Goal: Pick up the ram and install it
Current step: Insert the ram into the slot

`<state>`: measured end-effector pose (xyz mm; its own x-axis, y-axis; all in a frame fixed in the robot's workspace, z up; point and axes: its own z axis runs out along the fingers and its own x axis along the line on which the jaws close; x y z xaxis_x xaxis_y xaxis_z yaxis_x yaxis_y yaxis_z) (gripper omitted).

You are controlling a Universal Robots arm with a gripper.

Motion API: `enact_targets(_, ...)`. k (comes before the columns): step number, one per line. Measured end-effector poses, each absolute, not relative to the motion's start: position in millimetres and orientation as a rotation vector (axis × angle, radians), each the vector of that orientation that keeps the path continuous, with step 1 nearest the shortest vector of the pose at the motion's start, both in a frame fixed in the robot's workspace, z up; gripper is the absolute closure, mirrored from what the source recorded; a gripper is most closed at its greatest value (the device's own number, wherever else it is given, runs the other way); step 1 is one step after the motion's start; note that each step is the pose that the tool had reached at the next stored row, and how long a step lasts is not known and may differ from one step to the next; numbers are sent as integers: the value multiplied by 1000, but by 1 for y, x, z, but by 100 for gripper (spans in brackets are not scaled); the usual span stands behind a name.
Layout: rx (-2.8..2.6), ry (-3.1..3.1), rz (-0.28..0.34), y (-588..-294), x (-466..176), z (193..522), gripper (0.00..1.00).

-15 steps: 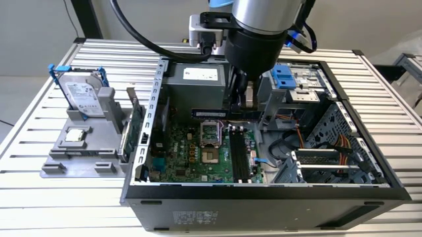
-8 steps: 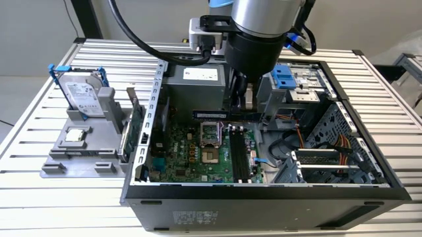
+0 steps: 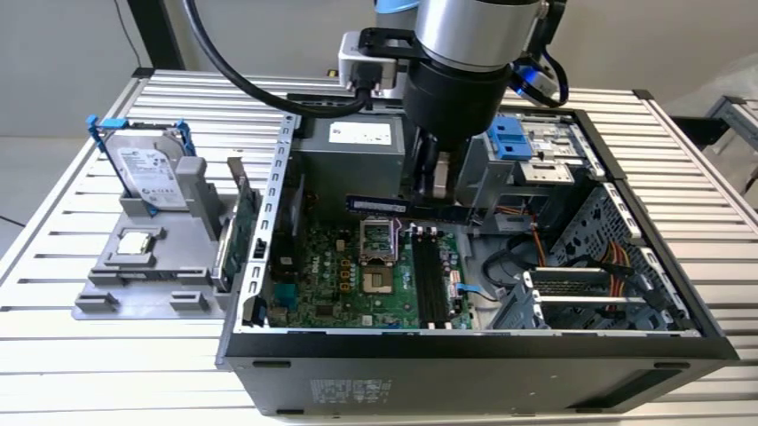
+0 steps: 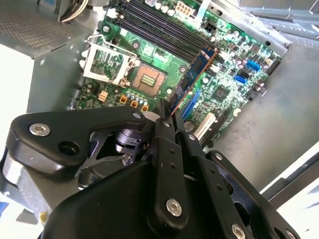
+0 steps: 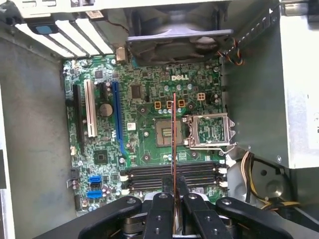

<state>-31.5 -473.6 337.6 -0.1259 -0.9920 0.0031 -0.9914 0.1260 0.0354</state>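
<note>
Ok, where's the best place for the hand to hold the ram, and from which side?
Pinch the ram by its two flat faces along the top long edge, coming from above. It is a thin flat stick, and that probably leaves its lower edge free toward the motherboard. The hand holds it that way.

arm at top centre of exterior view, pointing pretty much straight down. silver joint up top, black wrist section under it. gripper hangs vertical mid-frame. fingers pinched tight on ram, stick held level, on edge. in both wrist views black linkages folded in close.
</note>
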Motion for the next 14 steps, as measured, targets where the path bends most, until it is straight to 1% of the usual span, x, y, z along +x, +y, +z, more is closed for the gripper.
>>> enact_targets(14, 2034, -2361, -39, -474, -31, 337, 100)
